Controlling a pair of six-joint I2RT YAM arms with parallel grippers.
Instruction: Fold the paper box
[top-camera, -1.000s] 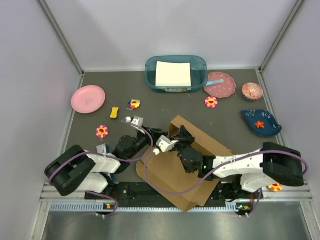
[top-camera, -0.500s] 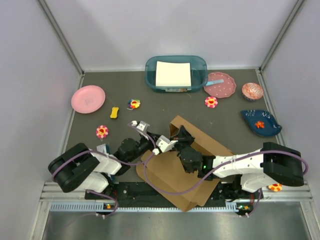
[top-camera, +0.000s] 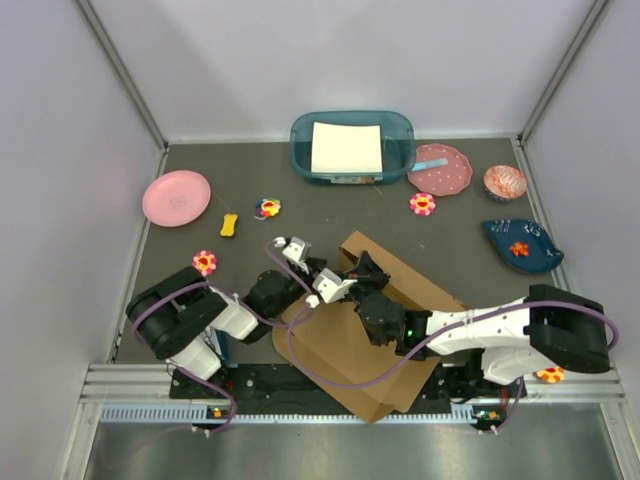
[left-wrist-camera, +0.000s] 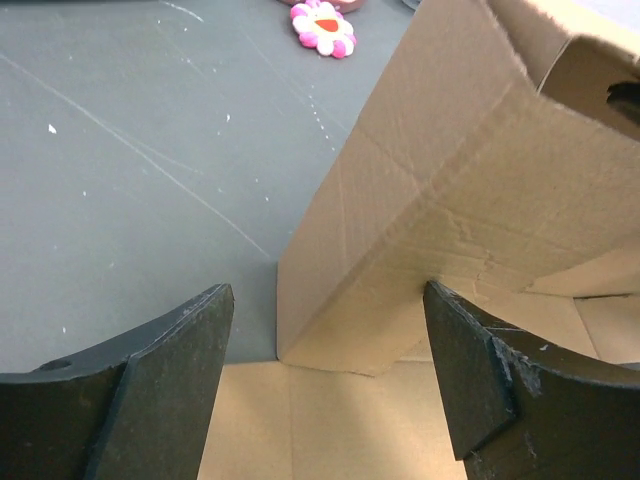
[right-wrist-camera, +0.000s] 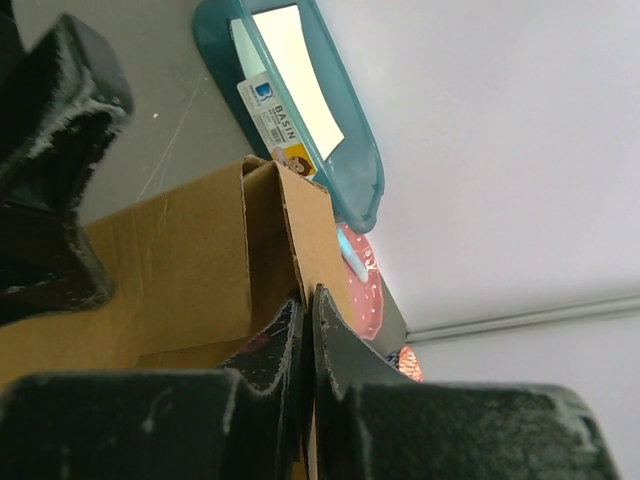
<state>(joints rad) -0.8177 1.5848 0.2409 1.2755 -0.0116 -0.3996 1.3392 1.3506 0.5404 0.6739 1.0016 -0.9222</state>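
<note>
The paper box (top-camera: 350, 360), brown cardboard, lies partly flat at the table's near middle with its far wall raised. My left gripper (top-camera: 318, 274) is open at the box's left far corner. In the left wrist view its fingers (left-wrist-camera: 150, 390) straddle the flat panel, with the raised wall (left-wrist-camera: 470, 170) just ahead and nothing between the jaws (left-wrist-camera: 325, 320). My right gripper (top-camera: 365, 272) is shut on the top edge of the raised wall. The right wrist view shows its jaws (right-wrist-camera: 307, 305) pinching the cardboard edge (right-wrist-camera: 300, 230).
A teal bin (top-camera: 352, 145) with a white sheet stands at the back. A pink plate (top-camera: 177, 198) is at the left; a dotted plate (top-camera: 441, 168), a small bowl (top-camera: 505, 182) and a blue dish (top-camera: 520, 247) are at the right. Flower toys (top-camera: 204, 263) (top-camera: 268, 208) (top-camera: 422, 204) lie around.
My left arm has reached forward and to the right, bringing its open gripper up to the box's raised wall. The right gripper has held still on the wall.
</note>
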